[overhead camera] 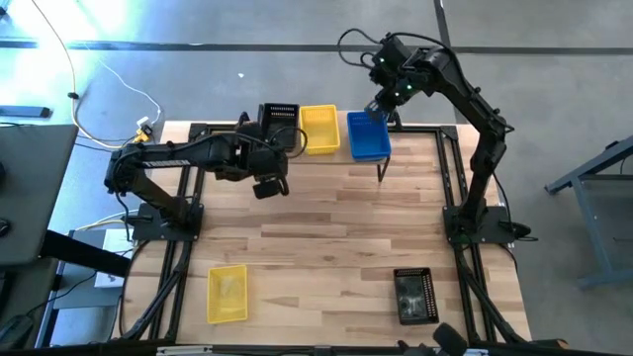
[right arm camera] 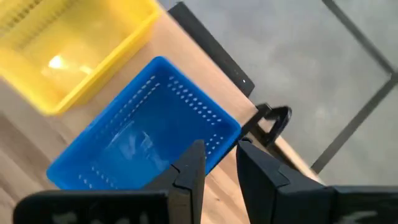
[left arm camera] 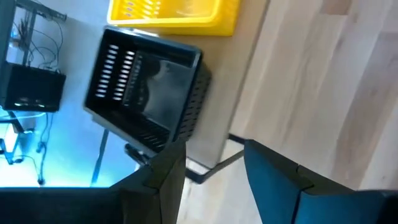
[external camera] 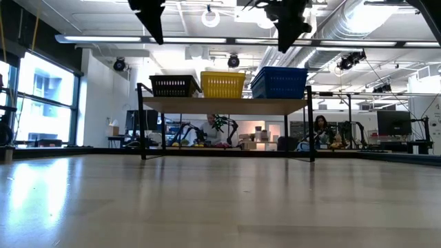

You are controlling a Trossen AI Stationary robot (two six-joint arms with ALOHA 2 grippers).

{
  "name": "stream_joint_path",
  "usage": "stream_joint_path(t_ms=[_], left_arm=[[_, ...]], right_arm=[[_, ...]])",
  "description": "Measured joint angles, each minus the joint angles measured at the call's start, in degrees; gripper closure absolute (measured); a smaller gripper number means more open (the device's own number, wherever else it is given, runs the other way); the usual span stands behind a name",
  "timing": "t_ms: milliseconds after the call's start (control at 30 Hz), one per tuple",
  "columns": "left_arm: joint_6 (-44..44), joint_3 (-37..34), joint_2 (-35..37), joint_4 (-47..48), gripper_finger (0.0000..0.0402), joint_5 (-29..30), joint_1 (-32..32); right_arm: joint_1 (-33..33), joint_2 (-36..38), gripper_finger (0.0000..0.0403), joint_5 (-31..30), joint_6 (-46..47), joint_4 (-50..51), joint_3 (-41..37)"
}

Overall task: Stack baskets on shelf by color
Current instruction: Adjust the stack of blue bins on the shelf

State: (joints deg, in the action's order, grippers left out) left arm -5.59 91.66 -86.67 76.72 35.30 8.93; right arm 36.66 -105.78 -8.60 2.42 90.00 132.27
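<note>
On the desk (overhead camera: 326,227), near its front left corner, a lone yellow basket (overhead camera: 226,293) lies by itself. The left hand (overhead camera: 269,186) hangs over the desk just in front of the shelf's left end, its fingers (left arm camera: 163,180) apart and holding nothing. On the shelf (external camera: 224,105) at the back of the desk, three groups stand in a row: the black baskets (external camera: 173,85) at the left end, the yellow baskets (external camera: 222,85) in the middle and the blue baskets (external camera: 279,82) at the right end, close side by side. The right hand (overhead camera: 377,108) hovers over the far edge of the blue baskets, its fingers (right arm camera: 186,171) slightly apart and empty. A single black basket (overhead camera: 413,295) sits on the desk near the front right corner, well apart from the shelf.
</note>
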Motion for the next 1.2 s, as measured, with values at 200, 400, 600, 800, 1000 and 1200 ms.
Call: stream_joint_path(t_ms=[200, 400, 600, 800, 1000, 1200], left_arm=[[5.31, 0.0, 3.16, -0.04, 0.025, -1.23, 3.04], [5.84, 0.0, 6.99, -0.04, 0.025, -1.64, 4.73], [5.84, 0.0, 10.46, -0.04, 0.025, -2.29, 4.76], [7.39, 0.0, 12.17, -0.13, 0.025, -3.09, 4.83], [10.05, 0.0, 12.17, -0.17, 0.025, -3.12, 4.83], [11.39, 0.0, 12.14, -0.21, 0.025, -3.14, 4.83]], right_arm=[[1.05, 0.0, 0.0324, -2.62, 6.87, 0.01, 0.0], [0.42, 0.0, 0.0324, -4.09, 10.62, 0.0, 0.0], [0.05, 2.67, 0.0324, -8.14, 14.47, 0.12, -10.93], [0.09, 6.35, 0.0324, -8.86, 19.6, 0.1, -21.79], [-0.58, 8.13, 0.0324, -5.97, 24.44, 0.07, -28.99], [-2.38, 8.39, 0.0324, -4.3, 27.07, -0.84, -32.07]])
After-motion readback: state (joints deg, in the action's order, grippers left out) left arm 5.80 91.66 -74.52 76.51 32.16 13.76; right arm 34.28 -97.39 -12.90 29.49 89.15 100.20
